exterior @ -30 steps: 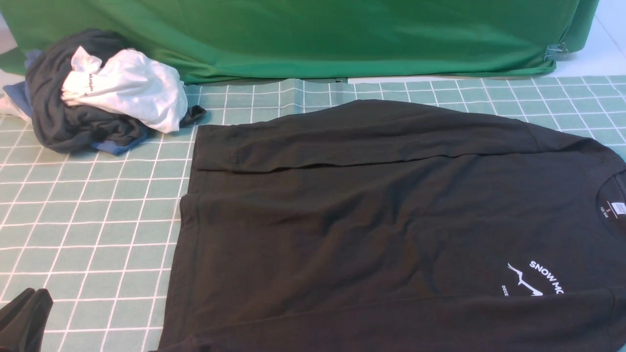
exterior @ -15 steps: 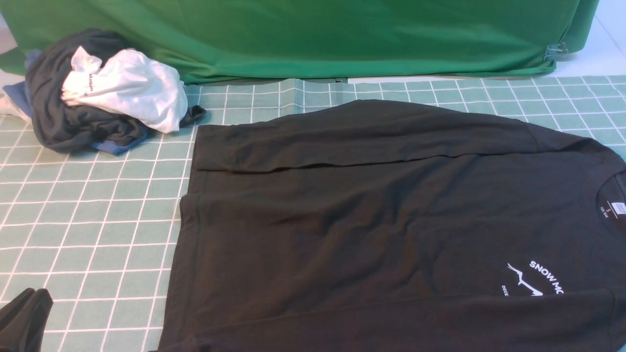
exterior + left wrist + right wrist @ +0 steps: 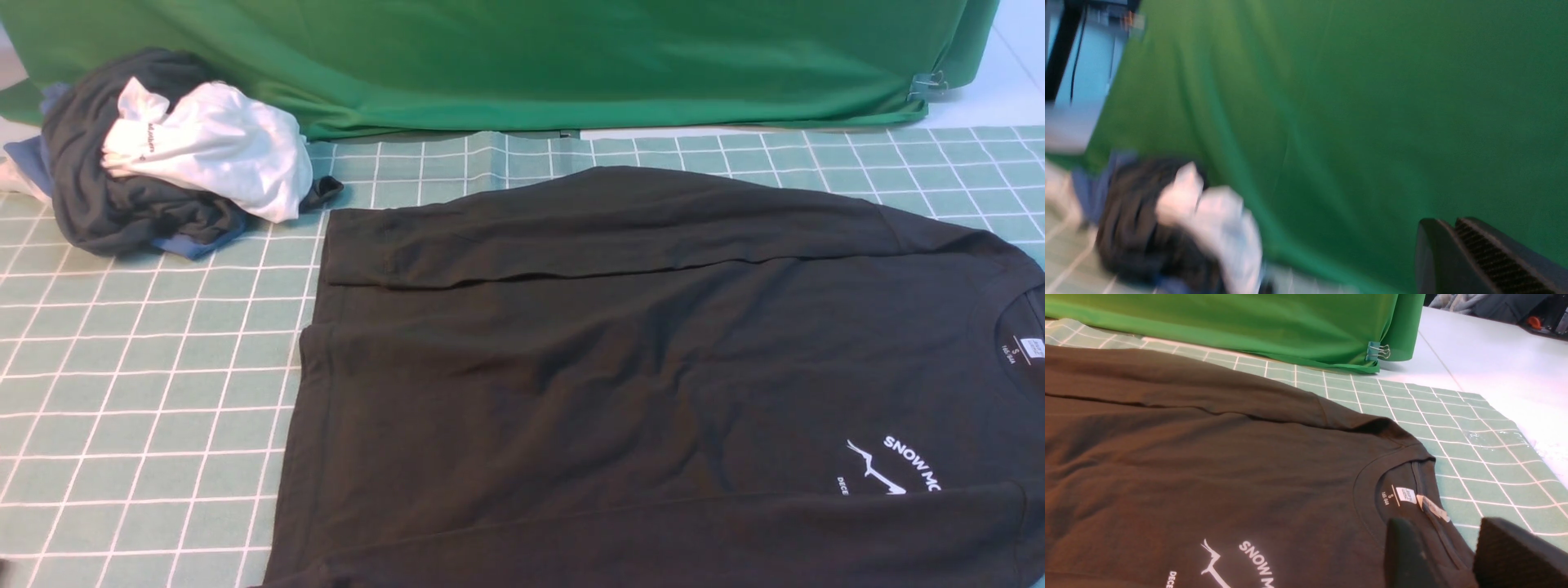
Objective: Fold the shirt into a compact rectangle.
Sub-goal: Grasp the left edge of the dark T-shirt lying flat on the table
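Two pincers: right pincer [image 3: 1447, 541] spread near shirt [image 3: 1208, 457] collar, left pincer [image 3: 1447, 230] pressed together

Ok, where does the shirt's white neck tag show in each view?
Front view: neck tag at the far right edge, inside the collar of the shirt.
Left wrist view: not in it.
Right wrist view: neck tag inside the collar, just beyond the right gripper.
Shared landmark: the green cloth in all three views; the binder clip on it in front and right wrist.

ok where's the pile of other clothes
Front view: the clothes pile sits far left on the mat, next to the green backdrop, by the far corner of the shirt.
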